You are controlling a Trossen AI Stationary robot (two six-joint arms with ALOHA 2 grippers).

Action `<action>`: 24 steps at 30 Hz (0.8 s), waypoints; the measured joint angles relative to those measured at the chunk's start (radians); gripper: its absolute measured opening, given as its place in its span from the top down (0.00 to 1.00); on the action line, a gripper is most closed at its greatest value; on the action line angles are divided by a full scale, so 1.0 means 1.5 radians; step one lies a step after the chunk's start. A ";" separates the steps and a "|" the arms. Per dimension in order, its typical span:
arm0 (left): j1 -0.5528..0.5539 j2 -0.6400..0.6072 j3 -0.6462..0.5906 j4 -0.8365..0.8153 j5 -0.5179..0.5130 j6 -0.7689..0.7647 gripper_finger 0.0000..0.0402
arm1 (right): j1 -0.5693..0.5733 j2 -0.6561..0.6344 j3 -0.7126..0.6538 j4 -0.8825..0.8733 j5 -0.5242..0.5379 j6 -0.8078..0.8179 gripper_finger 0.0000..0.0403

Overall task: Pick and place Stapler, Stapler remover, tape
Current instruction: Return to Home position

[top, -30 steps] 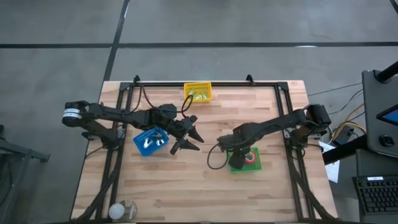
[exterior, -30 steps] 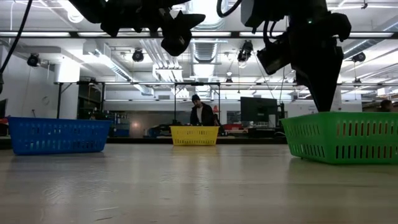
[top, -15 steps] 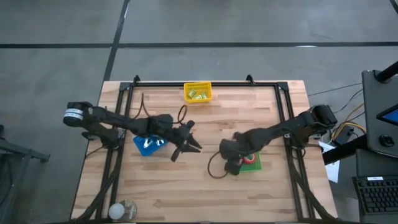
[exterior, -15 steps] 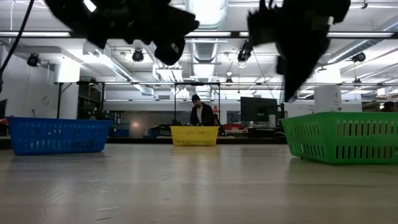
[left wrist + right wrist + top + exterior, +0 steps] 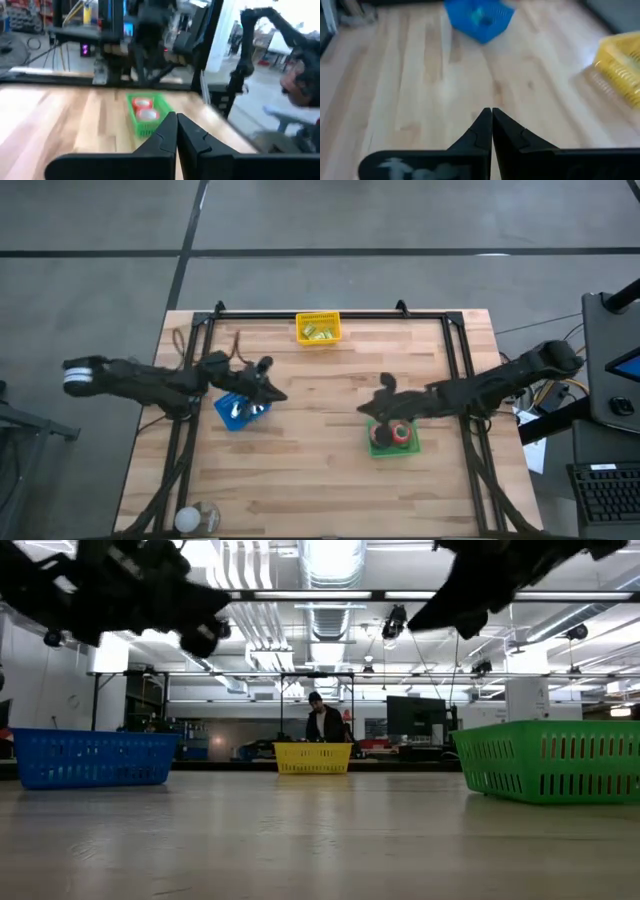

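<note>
Red rolls of tape (image 5: 400, 433) lie in the green basket (image 5: 378, 442) right of the table's middle; the left wrist view shows the tape (image 5: 142, 103) too. My right gripper (image 5: 385, 385) hangs shut and empty just beyond that basket's far side. My left gripper (image 5: 276, 393) is shut and empty beside the blue basket (image 5: 240, 410), which holds pale items. The yellow basket (image 5: 318, 328) at the far edge holds small yellowish things. I cannot make out the stapler or the stapler remover.
A black frame (image 5: 330, 312) runs along the table's far edge and down both sides. A clear round thing (image 5: 197, 518) stands at the near left corner. Bare wood lies between the baskets. In the low view a person (image 5: 322, 723) stands far behind the table.
Both grippers have shut on nothing. My left gripper has drawn back toward the table's left edge, ending beside the blue basket. My right gripper has risen out of the green basket and gone toward the far edge as its arm stretches out. The tape stays in the basket.
</note>
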 joint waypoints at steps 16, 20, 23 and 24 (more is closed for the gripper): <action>-0.027 -0.388 -0.141 -0.327 -0.251 -0.006 0.99 | -0.010 -0.436 -0.339 0.200 -0.029 -0.136 0.98; -0.027 -0.461 -0.141 -0.374 -0.265 -0.007 0.99 | -0.013 -0.525 -0.379 0.198 -0.009 -0.160 0.98; -0.027 -0.512 -0.142 -0.405 -0.241 -0.008 0.97 | -0.012 -0.575 -0.403 0.193 -0.008 -0.195 0.98; -0.027 -0.529 -0.144 -0.415 -0.241 -0.009 0.96 | -0.012 -0.590 -0.411 0.193 -0.007 -0.206 0.98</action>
